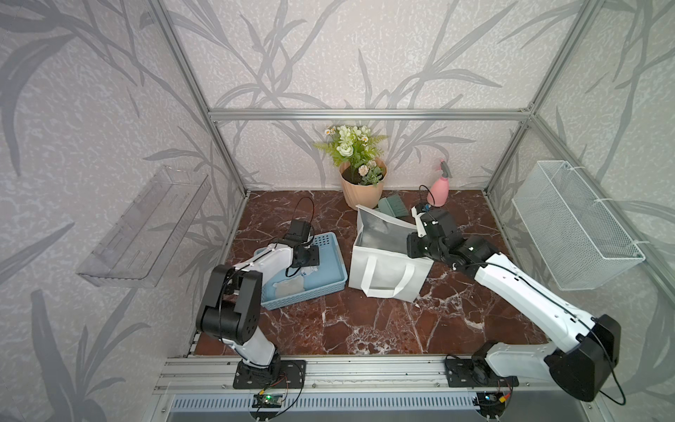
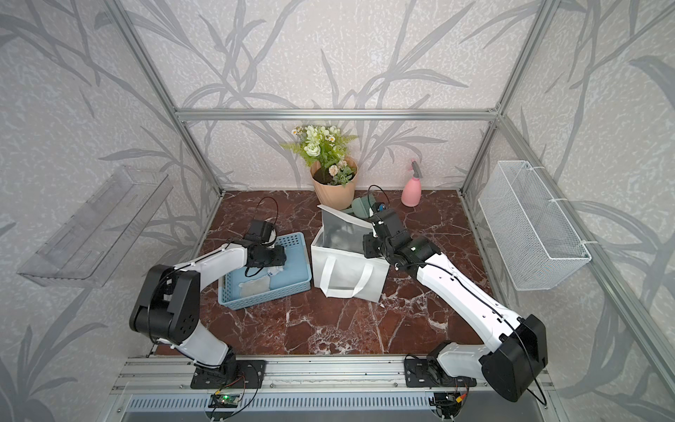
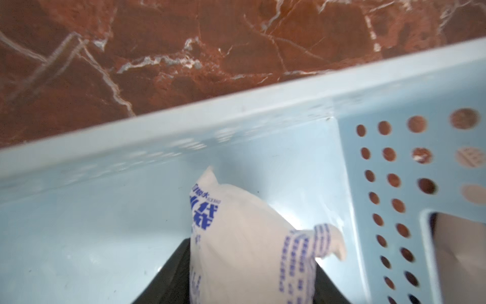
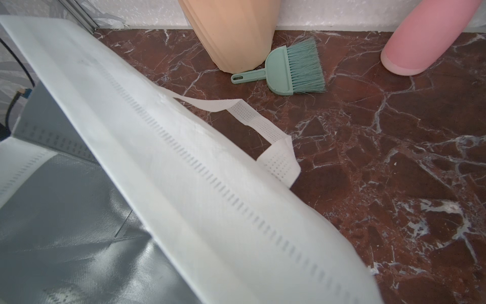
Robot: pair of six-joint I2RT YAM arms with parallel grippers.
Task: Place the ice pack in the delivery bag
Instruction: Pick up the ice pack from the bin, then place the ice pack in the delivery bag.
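Sitting inside the blue perforated basket (image 1: 307, 297), the ice pack (image 3: 244, 250) is a small soft pouch, white and a little plump, with pinched, crumpled corners; one corner twists outward toward the basket's holed end wall. In the left wrist view it stands up from the pale blue floor near the basket's long side wall. In both top views only a white scrap with blue marks shows (image 1: 309, 272) (image 2: 274, 271), just under the left arm's wrist.

The left gripper (image 3: 251, 258) has the pouch between its black fingers (image 3: 173, 276), one on each side and pressed against the film, jaws about halfway in.

Print on the pouch is all blue. Large Chinese characters run down one face, and the clearest looks like 袋. A short line of smaller type sits above them, and columns of fine text follow the seam by the twisted corner; both are too blurred to read.

A second pouch, flat and frosty grey (image 1: 289, 286), lies in the same basket nearer the front wall.

The delivery bag (image 1: 383, 270) stands just beside the basket, white with loop handles, mouth open on silver lining (image 4: 65, 237). The right gripper (image 1: 414, 252) is closed at the bag's rim; its fingertips are hidden, so whether fabric is pinched cannot be told.
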